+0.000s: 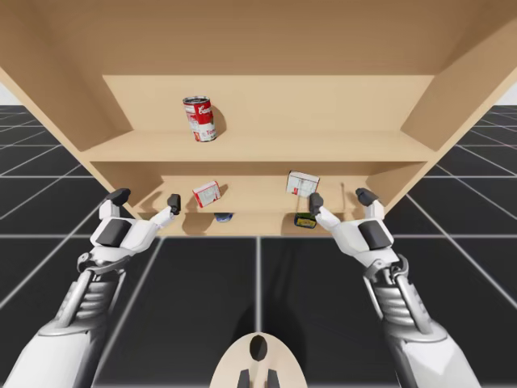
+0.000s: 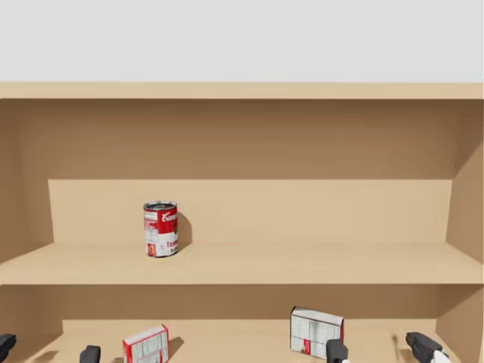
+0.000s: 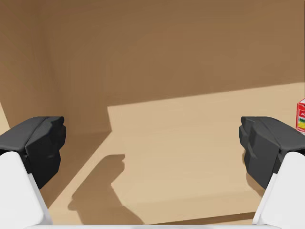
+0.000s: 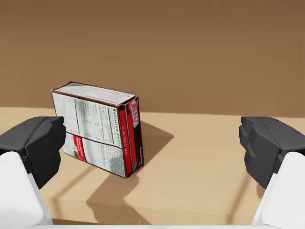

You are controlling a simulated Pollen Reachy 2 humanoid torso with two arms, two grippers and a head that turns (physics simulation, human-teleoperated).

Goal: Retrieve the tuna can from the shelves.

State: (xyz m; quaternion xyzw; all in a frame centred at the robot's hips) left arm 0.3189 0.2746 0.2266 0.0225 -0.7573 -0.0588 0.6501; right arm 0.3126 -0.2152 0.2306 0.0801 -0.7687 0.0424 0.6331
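As far as can be judged, the retrieval is not yet under way: nothing is held and nothing has come off the shelves (image 1: 258, 147). Nearest the robot, the left gripper (image 1: 146, 200) and the right gripper (image 1: 341, 200) hang at the shelves' front edge, well apart from each other. Each has its two fingers spread wide with nothing between them, and both wrist views show the same empty gap. Just past them, two small things lie on the lowest level, half tucked under the board above. One is a low, flat blue thing, most likely the tuna can (image 1: 224, 217); it sits between the two grippers, nearer the left one. The other is a yellow and dark thing (image 1: 305, 220) just beside the right gripper's inner finger, too small to identify. The middle level holds two red and white boxes, the left box (image 1: 207, 193) and the right box (image 1: 302, 183), standing apart. The right wrist view has the right box ahead of its gripper, off toward one finger. The left wrist view faces bare board and a shelf corner, with an edge of the left box just beside one finger. Farthest back, a red and white can (image 1: 199, 119) stands upright and alone on the upper level. Both grippers seem aimed at the middle level, so the whole job remains: drop a gripper to the lowest level, close on the blue can and draw it out.
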